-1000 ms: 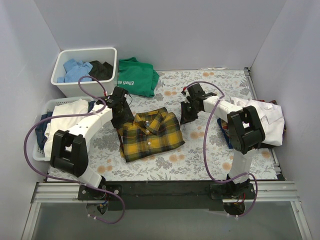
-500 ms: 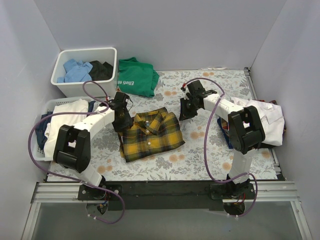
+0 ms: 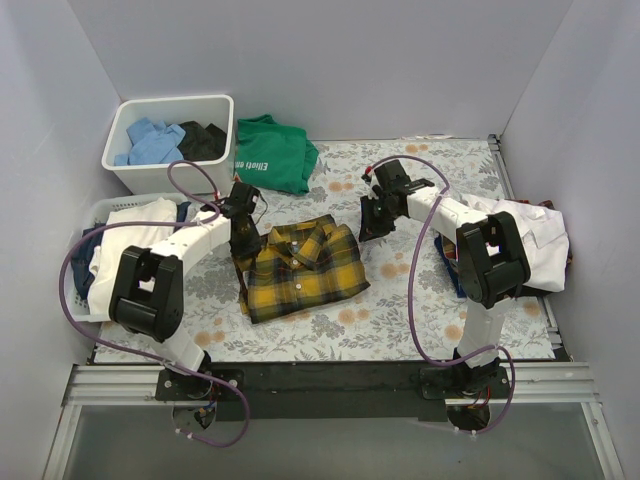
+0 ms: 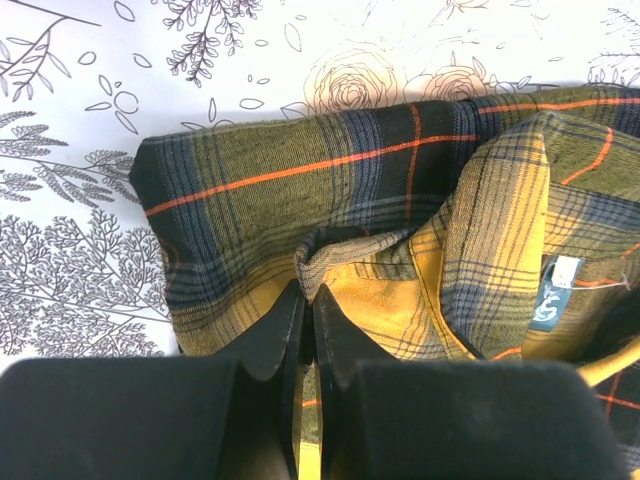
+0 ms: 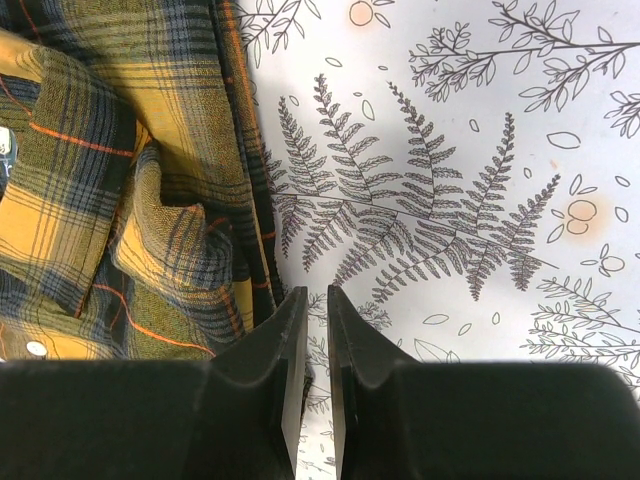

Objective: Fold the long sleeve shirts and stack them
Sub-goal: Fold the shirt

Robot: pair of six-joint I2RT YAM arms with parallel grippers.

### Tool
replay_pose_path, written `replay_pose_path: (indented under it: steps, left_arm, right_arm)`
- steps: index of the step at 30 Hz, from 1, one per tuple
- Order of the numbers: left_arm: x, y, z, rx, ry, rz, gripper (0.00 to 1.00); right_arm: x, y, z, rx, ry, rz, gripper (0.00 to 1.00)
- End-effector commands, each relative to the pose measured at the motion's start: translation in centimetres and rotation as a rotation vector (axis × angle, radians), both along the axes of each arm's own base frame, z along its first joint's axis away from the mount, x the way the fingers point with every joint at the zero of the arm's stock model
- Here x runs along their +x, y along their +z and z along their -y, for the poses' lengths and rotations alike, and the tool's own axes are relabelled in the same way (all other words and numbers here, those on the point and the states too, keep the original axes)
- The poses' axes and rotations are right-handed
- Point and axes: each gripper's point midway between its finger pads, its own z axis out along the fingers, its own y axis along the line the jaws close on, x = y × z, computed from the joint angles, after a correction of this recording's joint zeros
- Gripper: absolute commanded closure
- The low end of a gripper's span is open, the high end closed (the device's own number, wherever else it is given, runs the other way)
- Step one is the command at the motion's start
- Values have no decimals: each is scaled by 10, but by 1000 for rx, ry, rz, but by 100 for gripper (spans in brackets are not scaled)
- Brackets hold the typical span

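Note:
The yellow-and-black plaid shirt point(image 3: 300, 265) lies folded in the middle of the flowered table cover, collar toward the back. My left gripper point(image 3: 245, 240) is at its back-left corner. In the left wrist view the left gripper point(image 4: 310, 290) is shut on a puckered fold of plaid shirt point(image 4: 400, 200) beside the collar. My right gripper point(image 3: 366, 236) hovers just off the shirt's right edge. Seen from the right wrist, the right gripper point(image 5: 317, 295) has its jaws a narrow gap apart over bare table cover, the plaid shirt point(image 5: 120, 200) to its left. A white shirt point(image 3: 530, 235) lies crumpled at the right.
A green T-shirt point(image 3: 270, 150) lies at the back beside a white bin point(image 3: 170, 102) holding blue and black clothes. A basket point(image 3: 78, 300) at the left holds white and dark cloth. Dark cloth point(image 3: 450, 262) sticks out under the white shirt.
My left gripper has closed onto the plaid shirt's cloth near the collar. My right gripper has stayed just off the shirt's right edge.

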Motion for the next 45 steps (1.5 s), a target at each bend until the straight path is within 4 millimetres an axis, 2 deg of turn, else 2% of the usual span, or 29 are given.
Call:
replay_pose_path:
  steps: [1, 2, 5, 8, 12, 14, 18, 21, 25, 27, 32, 33, 37, 40, 44, 45]
  left_arm:
    - [12, 47, -3, -17, 16, 122, 100]
    - [16, 62, -4, -14, 19, 164, 100]
    - [19, 82, -8, -5, 18, 221, 100]
    - [22, 95, -7, -13, 7, 255, 100]
    - [23, 111, -5, -33, 10, 290, 100]
    - [21, 111, -9, -20, 21, 292, 100]
    - [14, 100, -23, 32, 71, 273, 100]
    - [11, 91, -33, 69, 122, 269, 100]
    - [20, 78, -36, 78, 134, 268, 100]
    - [26, 65, -33, 79, 114, 243, 89]
    - [49, 48, -39, 118, 98, 227, 79]
    - [53, 43, -40, 124, 96, 215, 74]
    - [59, 33, -55, 150, 128, 187, 65]
    - [57, 23, -64, 165, 132, 155, 67]
    - [53, 12, -71, 174, 129, 125, 66]
    - [52, 9, -71, 171, 124, 114, 66]
  right_arm:
    - [7, 31, -5, 38, 10, 63, 78]
    - [8, 32, -6, 42, 8, 69, 79]
    - [11, 41, -10, 79, 9, 109, 81]
    - [13, 49, -18, 123, 18, 132, 81]
    - [17, 59, -27, 170, 43, 145, 71]
    - [18, 61, -32, 183, 63, 147, 63]
    - [23, 67, -46, 219, 122, 160, 60]
    - [17, 66, -59, 235, 175, 154, 60]
    - [12, 65, -72, 246, 212, 146, 61]
    - [8, 61, -76, 248, 214, 127, 60]
    - [1, 49, -80, 258, 212, 77, 60]
    - [-1, 45, -80, 260, 216, 59, 60]
    - [-7, 23, -77, 237, 206, 0, 60]
    - [-8, 8, -73, 199, 179, -34, 60]
    - [3, -2, -65, 129, 126, -41, 60]
    - [4, -10, -64, 109, 112, -57, 60]
